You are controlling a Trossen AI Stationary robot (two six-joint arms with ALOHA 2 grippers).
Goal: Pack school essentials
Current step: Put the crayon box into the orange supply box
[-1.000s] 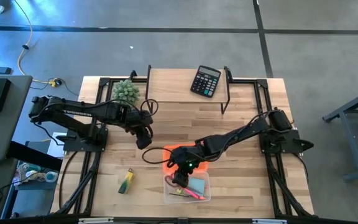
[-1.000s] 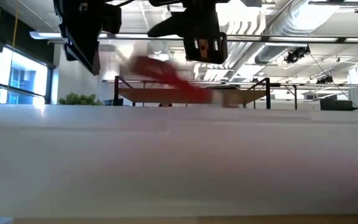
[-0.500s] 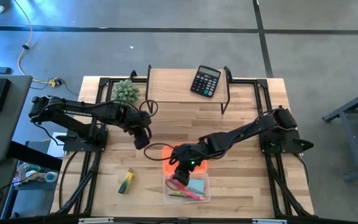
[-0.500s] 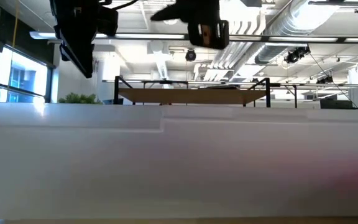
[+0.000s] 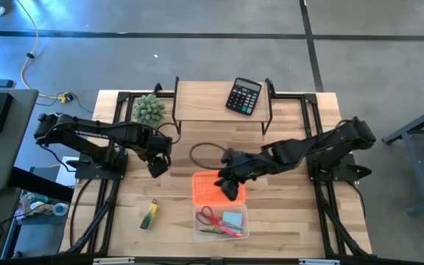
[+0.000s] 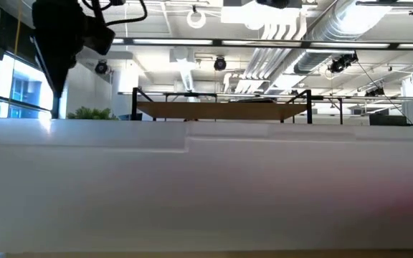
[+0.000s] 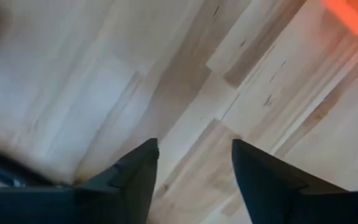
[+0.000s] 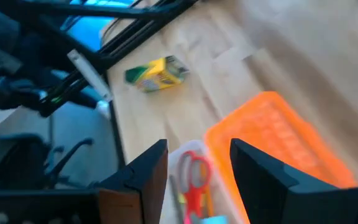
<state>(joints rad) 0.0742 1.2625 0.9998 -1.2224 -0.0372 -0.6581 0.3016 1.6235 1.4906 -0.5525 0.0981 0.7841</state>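
Observation:
A clear box (image 5: 243,221) near the table's front edge holds the red-handled scissors (image 5: 209,215), a light-blue note pad (image 5: 232,220) and a pink pen (image 5: 227,231). Its orange lid (image 5: 206,190) lies flat just beyond it. My right gripper (image 5: 230,193) hovers open over the lid's right part, with nothing between its fingers (image 8: 148,171). My left gripper (image 5: 155,168) hangs open over bare wood left of the lid, pointing down (image 7: 194,163). A green-yellow marker pack (image 5: 149,215) lies on the table at the front left.
A black calculator (image 5: 243,96) sits on a raised wooden shelf (image 5: 197,99) at the back. A spiky green plant (image 5: 149,108) stands at the back left. A dark cable loop (image 5: 203,153) lies between the grippers. Bare wood lies right of the box.
My right gripper has risen from over the clear box and drawn back toward the far right, tipping more level. The scissors, a red blur under it a second ago, now lie in the box. My left gripper has shifted a little toward the left edge.

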